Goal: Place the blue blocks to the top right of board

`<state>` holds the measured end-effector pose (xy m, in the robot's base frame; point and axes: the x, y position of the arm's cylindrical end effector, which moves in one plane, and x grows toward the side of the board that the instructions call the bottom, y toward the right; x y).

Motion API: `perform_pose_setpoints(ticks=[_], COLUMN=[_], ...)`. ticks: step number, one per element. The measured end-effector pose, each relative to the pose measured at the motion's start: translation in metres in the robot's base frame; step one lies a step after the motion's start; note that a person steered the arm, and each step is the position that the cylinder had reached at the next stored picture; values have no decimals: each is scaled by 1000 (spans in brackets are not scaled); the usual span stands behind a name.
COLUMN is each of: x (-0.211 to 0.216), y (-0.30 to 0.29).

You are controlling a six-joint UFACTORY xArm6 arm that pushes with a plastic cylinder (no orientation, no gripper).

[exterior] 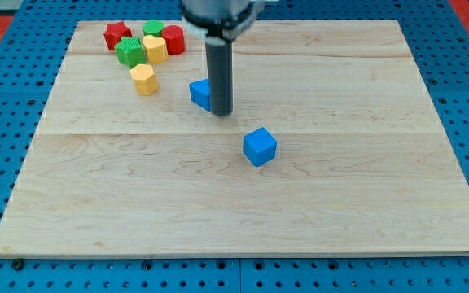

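Two blue blocks: both lie on the pale wooden board (365, 212), near its middle, well apart from each other and short of the board's top right.
First blue block: a blue plastic cube (260, 146), tilted a little on the grain, just below and to the view's right of the rod.
Second blue block: a blue plastic block (199, 94), partly hidden behind the rod, so its full shape cannot be told; it shows at the rod's left side.
My tip: the straight dark rod's lower end (221, 113) rests on the board, touching or just beside the second blue block's right edge; which of the two cannot be told.
Claw: none on this arm; it ends in the plain rod, so nothing opens, closes or holds anything.
Red blocks: a red star-like block (117, 35) and a red round block (174, 39) at the board's top left.
Green blocks: a green block (129, 51) and another green block (153, 28), shapes unclear, in the same cluster.
Yellow blocks: a yellow block (155, 49) within the cluster, and a yellow block (143, 79) just below it.
Surround: a blue perforated table (462, 81) frames the board.
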<state>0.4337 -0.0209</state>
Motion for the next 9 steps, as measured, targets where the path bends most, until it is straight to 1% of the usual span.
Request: perform_pose_setpoints(ticks=[1,2,3,4,5,6,7,8,9], x=[24,-18,-45,-39,-79,-127,-144,-131,-124], y=[-79,-33,-39,-79,-16,60,125,146,201])
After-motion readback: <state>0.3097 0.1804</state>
